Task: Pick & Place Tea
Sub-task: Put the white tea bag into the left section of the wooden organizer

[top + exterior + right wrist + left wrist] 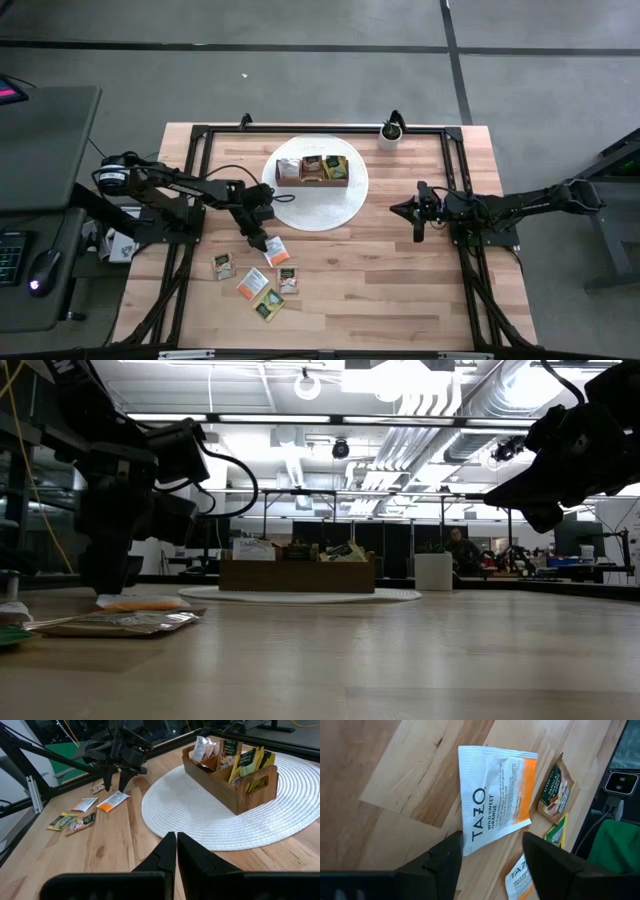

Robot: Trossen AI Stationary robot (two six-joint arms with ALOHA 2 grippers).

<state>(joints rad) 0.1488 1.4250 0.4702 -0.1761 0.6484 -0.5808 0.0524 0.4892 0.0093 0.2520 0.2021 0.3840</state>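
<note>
White-orange sachet (496, 795) between left fingers (445, 862), untouched

Bright, even light falls from ceiling strip lamps (300, 418), which glare white at twelve o'clock in the low view. There the arms show as near-black silhouettes, and the near table (400, 660) is soft and out of focus. From overhead, shadows on the wood are faint. The left wrist view is crisp on the white-orange sachet (495, 795), while its own fingers (445, 862) blur.
</note>
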